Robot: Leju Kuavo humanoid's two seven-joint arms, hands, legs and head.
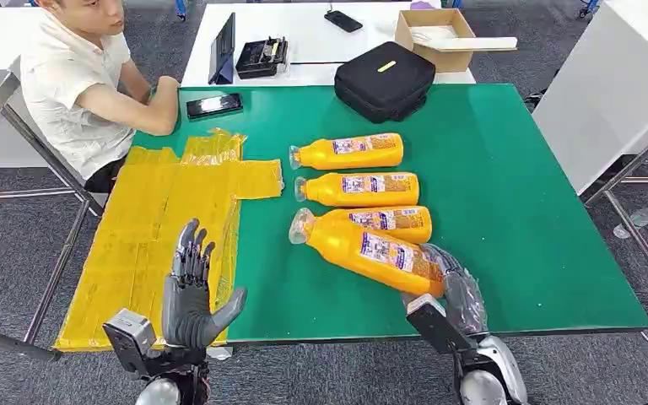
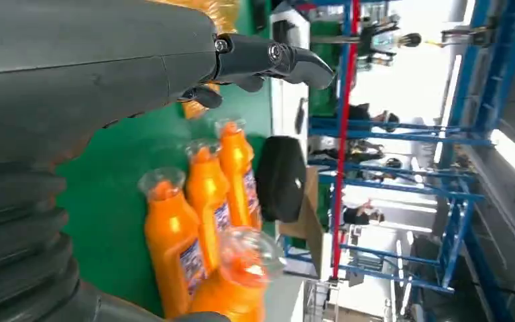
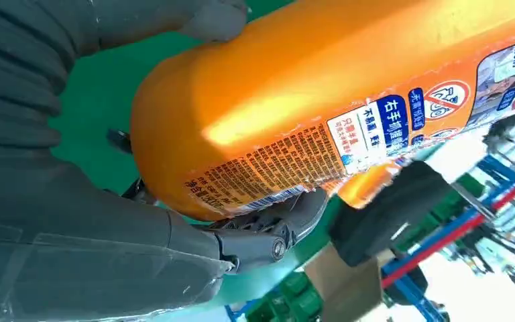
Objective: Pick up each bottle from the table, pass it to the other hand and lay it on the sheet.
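Observation:
Several orange bottles with clear caps lie on the green table. My right hand grips the nearest bottle by its base, cap pointing left and tilted over the bottle behind it; up close the held bottle sits between thumb and fingers. Two more bottles lie farther back. My left hand stands open over the near right edge of the yellow sheet, holding nothing. From the left wrist, that hand has the bottles beyond it.
A person sits at the table's far left corner, forearm resting by a phone. A black bag lies at the table's back edge. A cardboard box and devices sit on the white table behind.

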